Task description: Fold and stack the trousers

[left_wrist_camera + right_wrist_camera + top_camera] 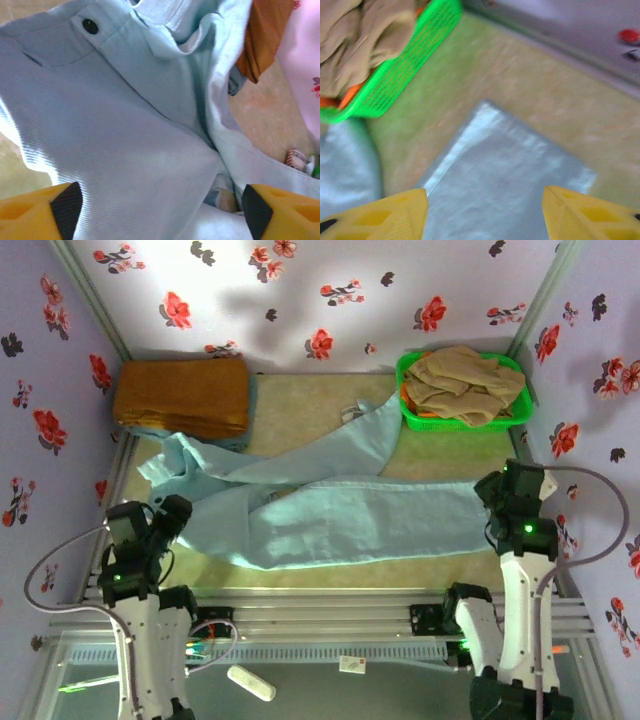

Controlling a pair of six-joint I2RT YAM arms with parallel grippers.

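While its yellow fingers (pixel 30 215) stand spread, the left gripper (pixel 162 210) hangs over the buttoned waist of the trousers (pixel 340 520), and the right gripper (pixel 485 210), likewise spread, hangs over a leg hem; neither pinches fabric. The trousers lie sprawled across the counter (pixel 300 400), between a mustard-brown cloth (pixel 180 395) and a green basket (pixel 406 390) holding a beige garment (pixel 465 380).
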